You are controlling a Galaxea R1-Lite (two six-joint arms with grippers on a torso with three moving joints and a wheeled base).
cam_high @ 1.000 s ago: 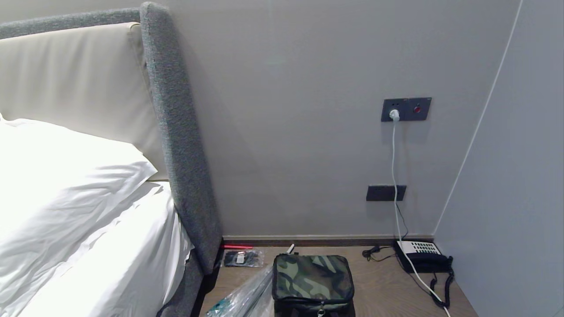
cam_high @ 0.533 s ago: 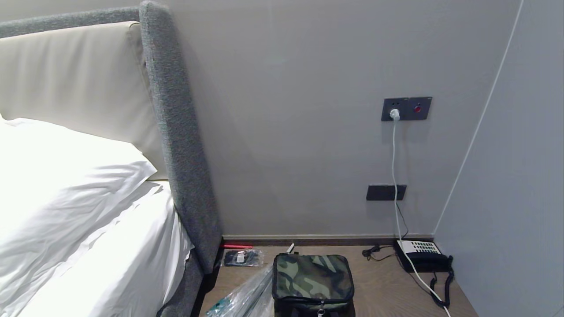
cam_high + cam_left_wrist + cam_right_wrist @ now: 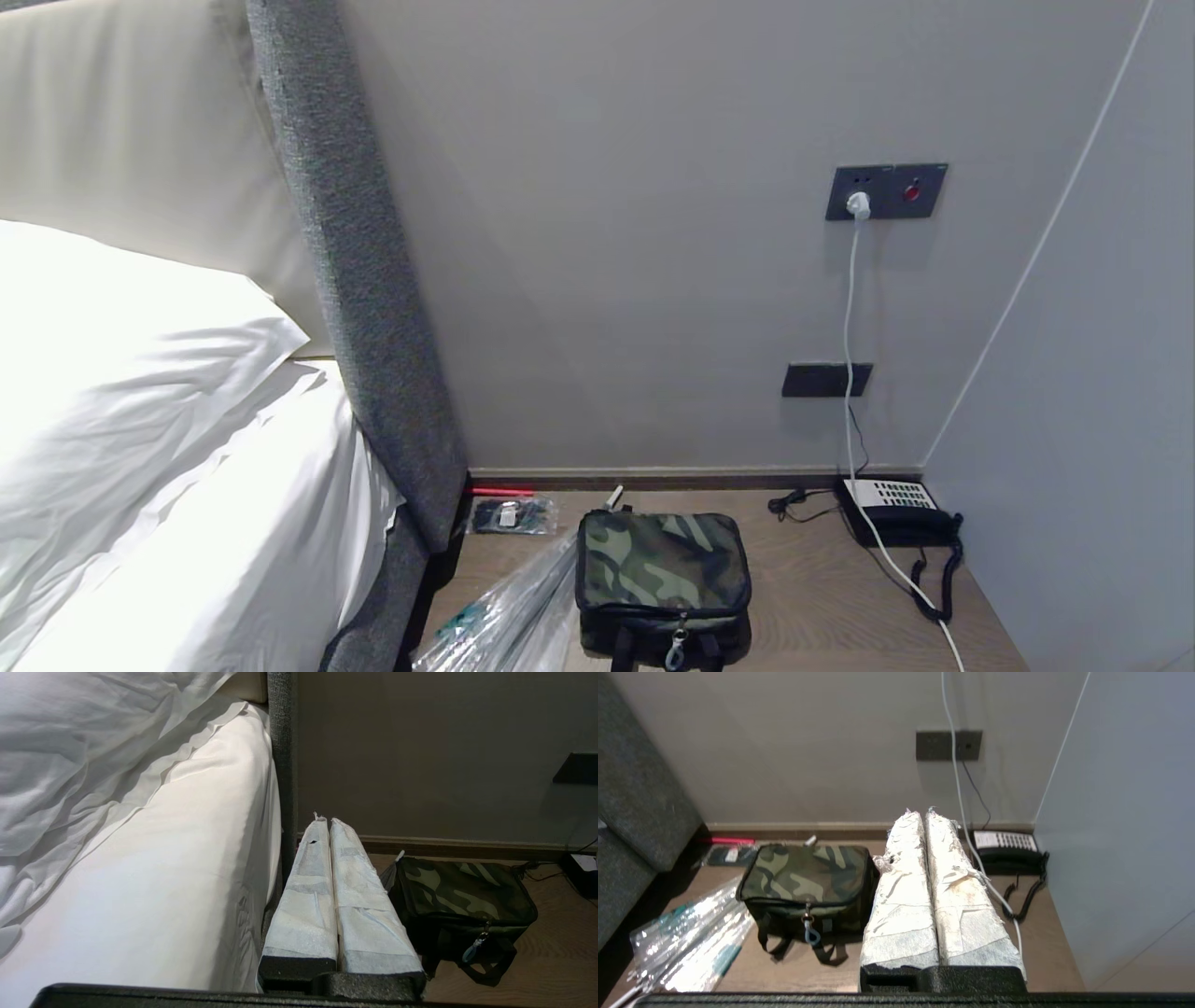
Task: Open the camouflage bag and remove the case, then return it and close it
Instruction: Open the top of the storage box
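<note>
Since the camouflage bag [image 3: 663, 569] sits zipped on the floor btwn umbrella [image 3: 509, 621] & phone [image 3: 892, 513], both grippers [image 3: 327, 821] [image 3: 920, 812] pressed together, approach w/ zipper pull [image 3: 811, 933] centred, then spread fingers.

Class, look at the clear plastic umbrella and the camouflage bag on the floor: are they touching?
Cannot tell. In the head view the umbrella runs right up to the camouflage bag with no visible gap, yet contact itself is not plain.
</note>
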